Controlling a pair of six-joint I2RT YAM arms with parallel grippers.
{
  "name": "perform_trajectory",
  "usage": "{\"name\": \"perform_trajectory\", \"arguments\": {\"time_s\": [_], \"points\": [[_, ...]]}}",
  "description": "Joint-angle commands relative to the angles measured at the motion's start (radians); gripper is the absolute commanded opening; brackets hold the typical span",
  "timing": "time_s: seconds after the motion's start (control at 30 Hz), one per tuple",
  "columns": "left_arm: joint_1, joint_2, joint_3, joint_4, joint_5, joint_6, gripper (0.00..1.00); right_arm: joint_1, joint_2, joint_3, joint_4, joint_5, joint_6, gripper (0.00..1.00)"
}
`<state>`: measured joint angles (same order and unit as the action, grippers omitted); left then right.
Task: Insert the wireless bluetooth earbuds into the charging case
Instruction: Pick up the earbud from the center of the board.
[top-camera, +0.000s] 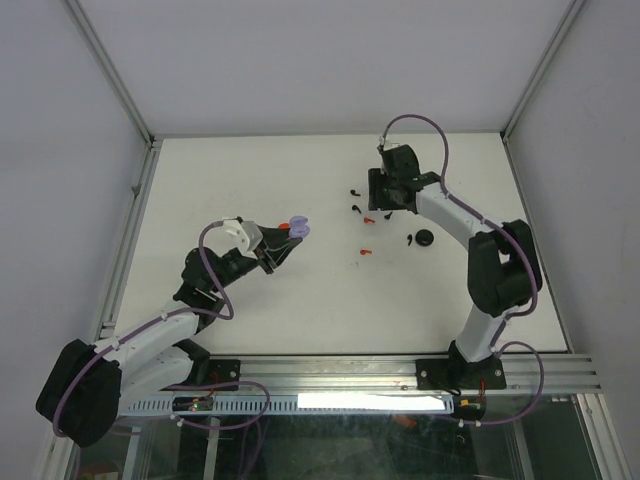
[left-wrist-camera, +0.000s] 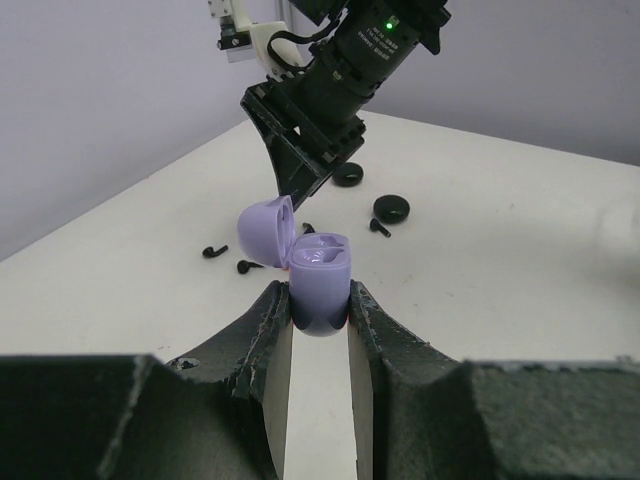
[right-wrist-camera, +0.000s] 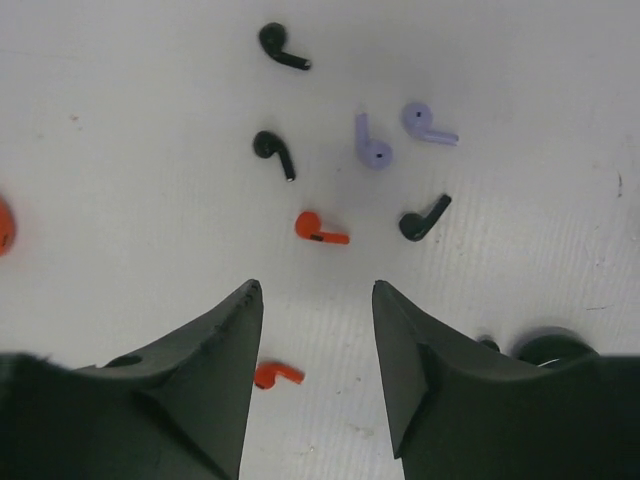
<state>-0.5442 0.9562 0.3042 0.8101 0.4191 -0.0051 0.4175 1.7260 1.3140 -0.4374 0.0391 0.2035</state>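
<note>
We are clamping our left hand (top-camera: 282, 247) on the open lilac plastic charging case (left-wrist-camera: 322, 275) over the middle of the white counter (top-camera: 230, 180); beyond, our right hand (right-wrist-camera: 315, 290), jaws apart, is hovering over stemmed black, red and lilac earbuds (right-wrist-camera: 318, 228), well inside the edges.

The top external camera hangs above and behind the arm bases, far off. It looks steeply down over the whole tabletop (top-camera: 250, 300), as far as its far edge. The left wrist camera sits low and close behind the left gripper (left-wrist-camera: 318, 292), facing nearly level across the tabletop toward the right arm (left-wrist-camera: 345, 90). The right wrist camera looks straight down from close above the surface, its view framed by the tips of the right gripper (right-wrist-camera: 318, 290). All three views share the earbuds (right-wrist-camera: 320, 228) scattered in the tabletop's right half, beside the black disc (right-wrist-camera: 550, 348).
</note>
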Motion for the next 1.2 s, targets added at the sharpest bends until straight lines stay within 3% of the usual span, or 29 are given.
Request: {"name": "perform_trajectory", "arguments": {"time_s": [0.0,0.47,1.17], "points": [[0.029,0.012,0.042,0.007,0.050,0.055,0.00,-0.046,0.062,0.078,0.073,0.119,0.060,0.49],[0.039,-0.004,0.076,-0.118,0.114,0.125,0.00,-0.074,0.333,0.310,0.035,0.137,0.041,0.36],[0.039,-0.012,0.088,-0.152,0.137,0.149,0.00,-0.080,0.454,0.372,-0.034,0.162,0.043,0.35]]}}
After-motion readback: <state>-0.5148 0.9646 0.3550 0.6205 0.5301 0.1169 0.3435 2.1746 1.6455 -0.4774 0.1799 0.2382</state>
